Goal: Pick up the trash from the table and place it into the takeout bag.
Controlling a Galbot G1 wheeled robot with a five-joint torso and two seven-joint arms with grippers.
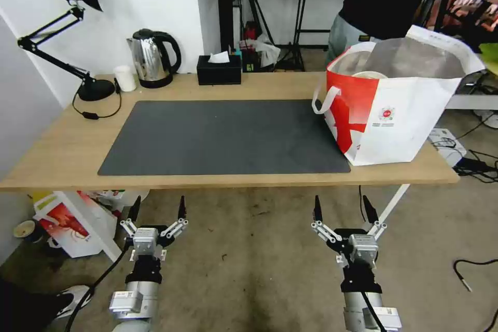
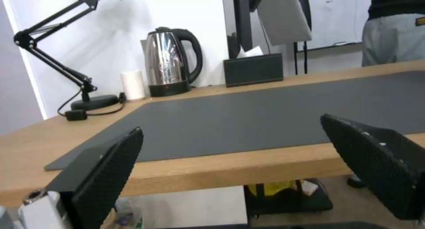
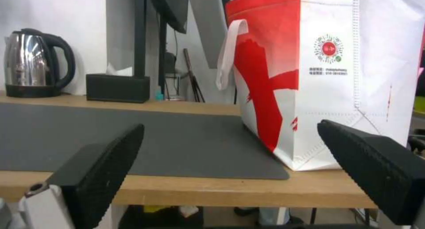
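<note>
We hold our left gripper (image 1: 157, 206) and right gripper (image 1: 342, 206) low before the table (image 1: 67, 150), both spread wide and empty. The takeout bag (image 1: 399, 114) stands upright at the table's right end, a pale round rim of trash (image 1: 369, 74) showing inside it

Open mat (image 1: 223, 137); takeout bag (image 1: 394, 109) rightward

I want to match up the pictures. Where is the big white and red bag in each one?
Head view: the takeout bag stands at the table's right end, partly on the mat.
Left wrist view: the bag is not in it.
Right wrist view: the bag stands just past the open right gripper.
Shared landmark: the kettle.
</note>
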